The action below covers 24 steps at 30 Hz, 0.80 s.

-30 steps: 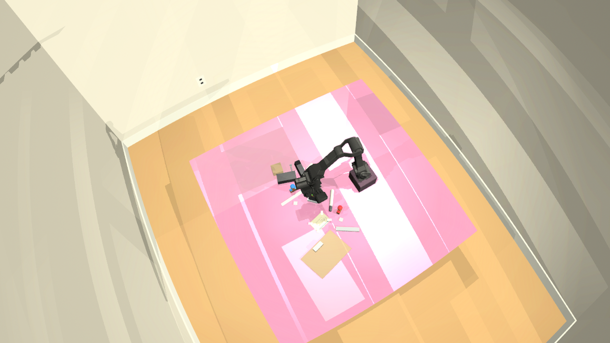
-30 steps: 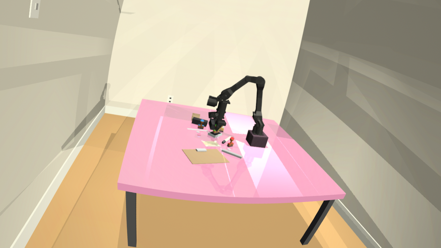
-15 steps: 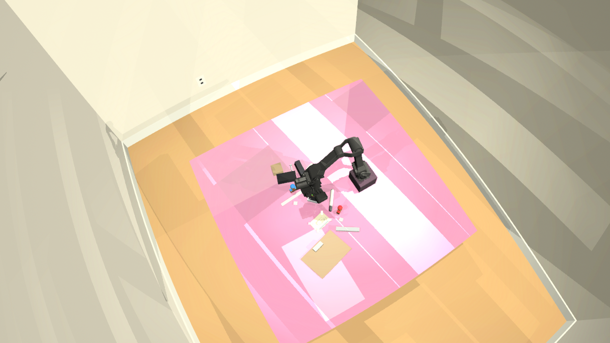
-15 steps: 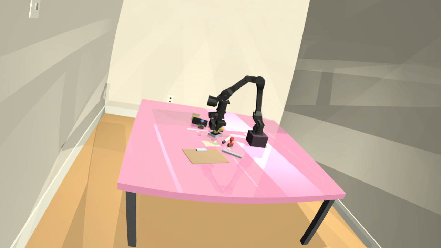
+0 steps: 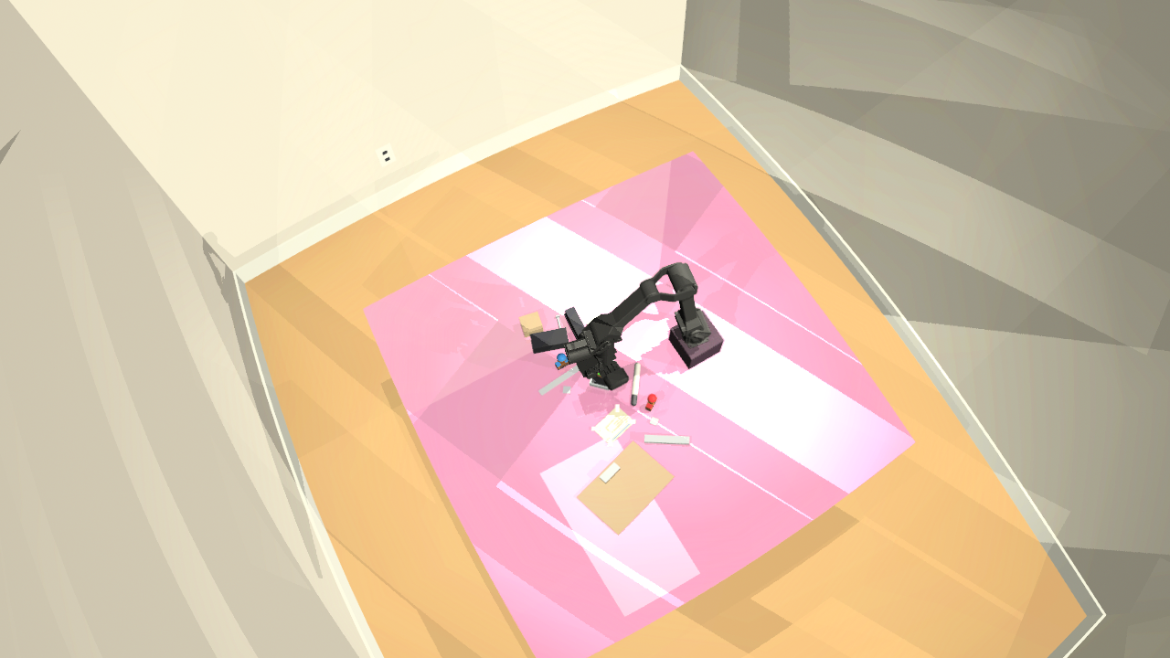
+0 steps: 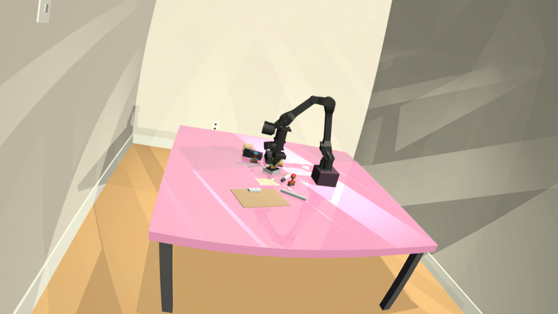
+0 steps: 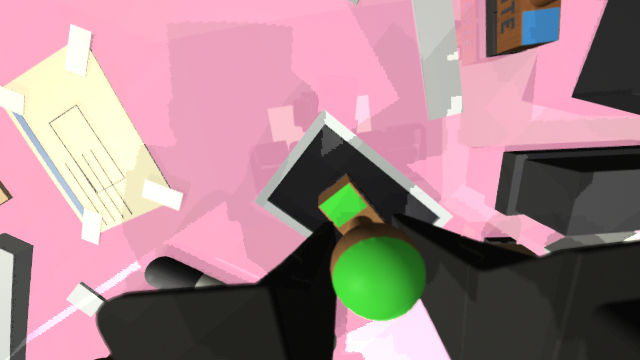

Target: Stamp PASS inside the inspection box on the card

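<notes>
My gripper [image 6: 273, 163] [image 7: 362, 227] is shut on the green-knobbed stamp [image 7: 378, 277], which has a wooden body and a green label. The stamp is upright over the dark ink pad [image 6: 271, 172] [image 7: 293, 158] with its pale rim. Its base is at the pad, but I cannot tell whether it touches. Its printing face is hidden and its word cannot be read. The cream card [image 5: 613, 424] [image 6: 267, 182] [image 7: 107, 100] lies to the left in the wrist view, its corners taped. The outlined inspection box [image 7: 62, 114] on it shows no print.
A blue-knobbed stamp [image 5: 561, 360] [image 6: 254, 157] stands by a black block [image 5: 548, 340] [image 6: 252, 153]. A red-knobbed stamp [image 5: 651, 401] [image 6: 291, 179] stands near a marker [image 5: 635, 382] [image 7: 172, 272]. A grey bar [image 5: 666, 439] [image 6: 293, 194] and a brown board [image 5: 625, 499] [image 6: 261, 199] lie beyond the card.
</notes>
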Each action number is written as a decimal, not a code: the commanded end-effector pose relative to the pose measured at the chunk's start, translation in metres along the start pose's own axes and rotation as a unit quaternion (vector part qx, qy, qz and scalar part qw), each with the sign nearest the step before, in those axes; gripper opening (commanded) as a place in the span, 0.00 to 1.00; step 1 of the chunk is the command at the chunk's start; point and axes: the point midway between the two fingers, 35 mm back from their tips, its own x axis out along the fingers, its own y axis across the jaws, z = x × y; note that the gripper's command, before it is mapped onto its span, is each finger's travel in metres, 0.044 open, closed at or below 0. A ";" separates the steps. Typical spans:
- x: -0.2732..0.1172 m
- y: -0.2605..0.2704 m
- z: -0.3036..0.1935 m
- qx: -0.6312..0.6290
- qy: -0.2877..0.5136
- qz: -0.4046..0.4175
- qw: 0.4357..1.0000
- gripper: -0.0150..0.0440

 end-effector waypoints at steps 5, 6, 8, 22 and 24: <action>0.000 0.000 0.001 0.000 -0.001 0.001 1.000 0.25; 0.000 0.000 0.001 0.000 -0.001 0.001 1.000 0.25; -0.001 0.000 0.001 0.000 -0.001 0.001 1.000 0.25; -0.008 0.000 0.001 0.000 -0.001 0.001 1.000 0.25; -0.009 0.000 0.001 0.000 -0.001 0.001 1.000 0.25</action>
